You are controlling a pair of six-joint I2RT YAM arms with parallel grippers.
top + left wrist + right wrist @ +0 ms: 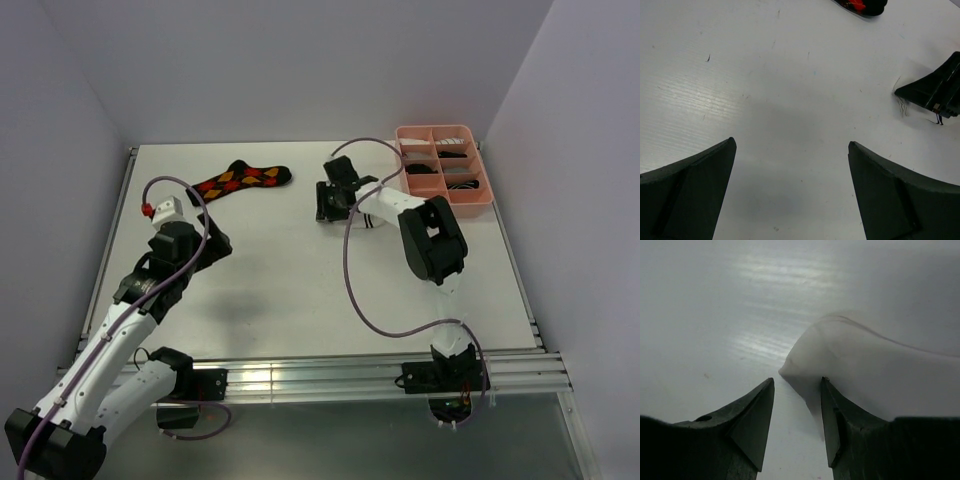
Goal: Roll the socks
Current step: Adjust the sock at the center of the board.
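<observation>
Pink plastic compartment tray (pixel 470 200): dark and striped fabric pieces (pixel 427 182) in several compartments. Left gripper (pixel 790 150) wide open, empty. Right gripper (pixel 797 382) part-open at soft white sock (pixel 865 365) tip.

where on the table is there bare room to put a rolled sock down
The widest bare patch is the middle of the table, between the left arm and the right arm. A smaller one lies nearer than the pink tray. Crowded along the far side: argyle sock, right fingers at the white sock, tray.
</observation>
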